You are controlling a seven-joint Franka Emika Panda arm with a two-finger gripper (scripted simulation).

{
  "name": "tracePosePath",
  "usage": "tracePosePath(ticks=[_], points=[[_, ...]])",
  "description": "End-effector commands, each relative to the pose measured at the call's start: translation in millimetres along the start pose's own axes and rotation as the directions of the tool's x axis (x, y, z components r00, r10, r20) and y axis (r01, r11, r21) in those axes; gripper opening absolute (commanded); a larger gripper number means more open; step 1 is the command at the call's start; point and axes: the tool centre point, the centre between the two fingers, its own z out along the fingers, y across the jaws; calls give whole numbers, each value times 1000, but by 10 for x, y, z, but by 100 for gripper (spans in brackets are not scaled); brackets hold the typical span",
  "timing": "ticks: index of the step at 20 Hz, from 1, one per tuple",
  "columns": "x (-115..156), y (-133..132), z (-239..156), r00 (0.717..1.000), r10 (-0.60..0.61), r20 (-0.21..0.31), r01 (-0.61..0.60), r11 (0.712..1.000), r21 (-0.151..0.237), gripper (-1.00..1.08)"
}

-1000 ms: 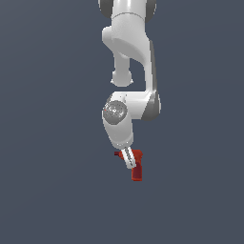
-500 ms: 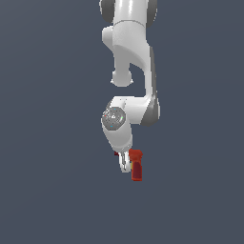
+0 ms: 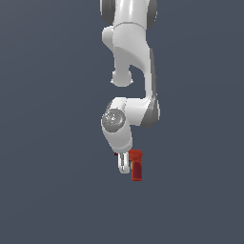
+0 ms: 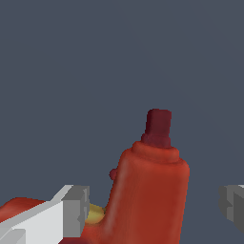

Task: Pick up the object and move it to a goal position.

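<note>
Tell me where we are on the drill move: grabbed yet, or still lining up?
Done: the gripper has reached the drill and sits right beside it. In hand: the wrist view shows the drill between the fingers with a visible gap on one side, so no firm grasp yet. Left: closing, lifting and carrying; no goal marker is visible in either view.

no readable text, label or number shows anywhere.

We see a red-orange drill [image 4: 150, 190] with a dark maroon nose tip [image 4: 158, 126] and a small yellow patch [image 4: 95, 213] near its base. The arm [image 3: 131, 71] is glossy white with grey joints, the finger pads [image 4: 76, 209] are grey, and the background [image 3: 47, 119] is plain slate blue-grey.
</note>
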Motion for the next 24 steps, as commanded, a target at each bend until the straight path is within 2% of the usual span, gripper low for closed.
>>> tracePosePath(ticks=[1, 10, 11, 24], points=[[-2, 0, 18, 1000, 0, 0, 0, 1000, 0, 108], [0, 6, 300, 1000, 5, 0, -5, 1000, 0, 108], [0, 6, 300, 1000, 5, 0, -5, 1000, 0, -100], [-23, 0, 258, 1000, 5, 0, -5, 1000, 2, -100]])
